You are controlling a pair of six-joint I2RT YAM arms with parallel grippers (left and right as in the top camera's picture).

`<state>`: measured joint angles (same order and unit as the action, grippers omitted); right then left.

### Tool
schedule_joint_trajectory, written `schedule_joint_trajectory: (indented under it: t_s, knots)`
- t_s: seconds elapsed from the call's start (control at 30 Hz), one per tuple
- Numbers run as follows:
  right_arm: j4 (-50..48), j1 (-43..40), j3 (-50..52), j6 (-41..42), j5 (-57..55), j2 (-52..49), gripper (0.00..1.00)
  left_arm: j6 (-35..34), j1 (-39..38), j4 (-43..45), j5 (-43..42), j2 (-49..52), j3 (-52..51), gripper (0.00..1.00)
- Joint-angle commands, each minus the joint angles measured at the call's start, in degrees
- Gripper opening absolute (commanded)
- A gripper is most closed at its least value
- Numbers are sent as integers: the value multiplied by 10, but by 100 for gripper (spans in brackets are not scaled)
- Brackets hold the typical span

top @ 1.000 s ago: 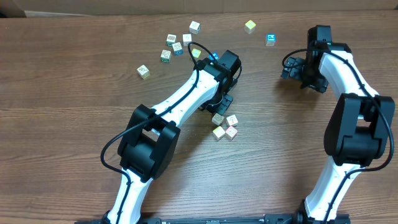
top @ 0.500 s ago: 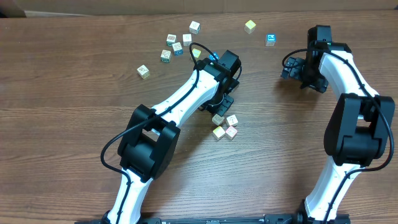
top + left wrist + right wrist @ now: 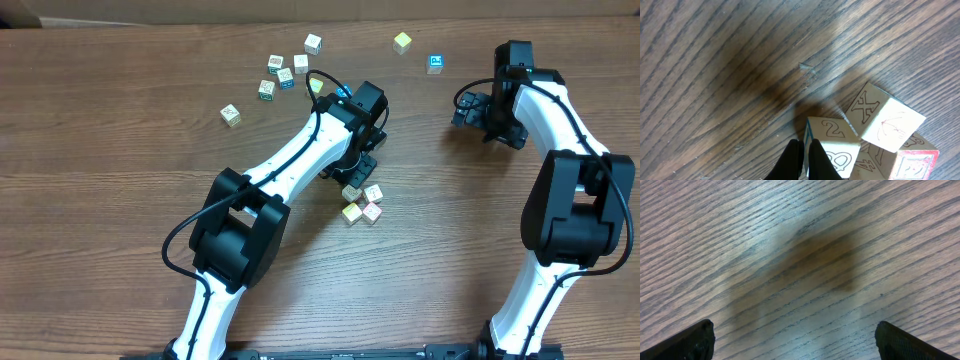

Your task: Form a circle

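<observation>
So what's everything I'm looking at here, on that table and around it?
clump of pale printed cubes: four, cream and white, one red-marked, mid-table
scattered printed cubes: about seven, pale with coloured faces, far left side
yellow cube: one, yellow, far edge
blue-faced cube: one, blue and white, right of the yellow one
table: one, brown wood
left arm: one, white and black, reaching to the clump
right arm: one, white and black, right side
left end effector: one, black, shut, beside the cube marked 2
right end effector: one, black, open, above bare wood
</observation>
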<state>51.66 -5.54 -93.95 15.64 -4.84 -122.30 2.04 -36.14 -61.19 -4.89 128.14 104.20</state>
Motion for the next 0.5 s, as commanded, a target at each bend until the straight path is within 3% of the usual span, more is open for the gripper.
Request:
schedule_joint_trajectory:
  t_s: [0.0, 0.47]
  knots:
    - [-2, -1, -6, 0, -2, 7, 100, 16, -3, 0, -15, 9, -6, 4]
    - [-2, -1, -6, 0, -2, 7, 100, -34, -2, 20, 25, 9, -6, 5]
